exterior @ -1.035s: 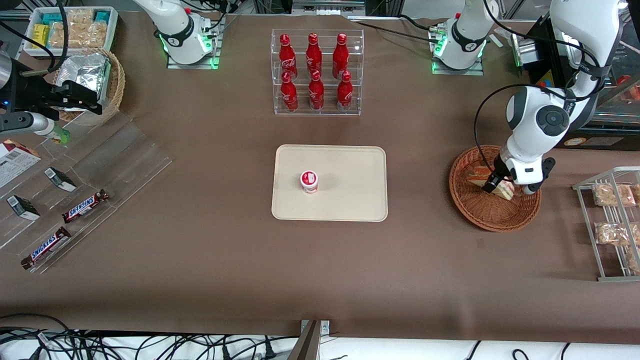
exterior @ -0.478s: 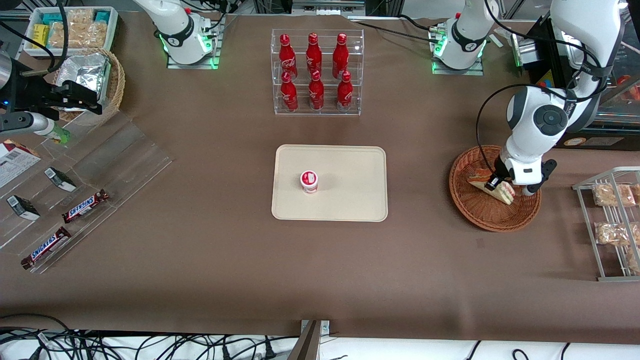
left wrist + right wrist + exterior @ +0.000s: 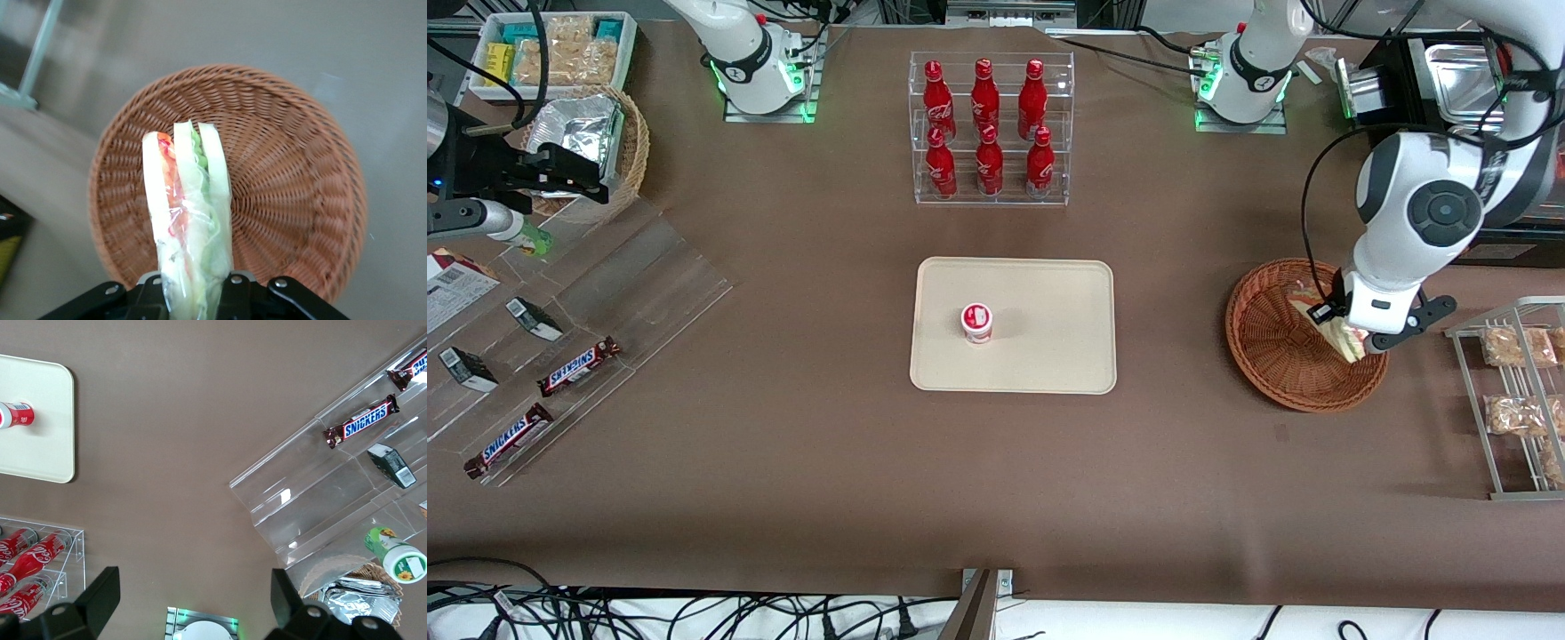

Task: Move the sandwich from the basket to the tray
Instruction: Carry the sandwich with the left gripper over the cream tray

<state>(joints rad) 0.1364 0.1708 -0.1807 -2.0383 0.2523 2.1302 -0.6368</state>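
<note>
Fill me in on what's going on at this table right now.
The working arm's gripper is shut on the sandwich, a wrapped wedge, and holds it just above the reddish-brown wicker basket, clear of the weave. The basket has nothing else in it. The cream tray, where the sandwich should go, sits mid-table toward the parked arm's end and holds only a small red-and-white cup. So the pick is done; carrying and placing are not yet done.

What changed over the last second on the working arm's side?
The gripper, already shut on the sandwich, rose and drew toward the working arm's end of the table, lifting the sandwich clear of the basket floor; it now hangs over the basket. The basket has not moved, and neither have the tray or its small cup.
</note>
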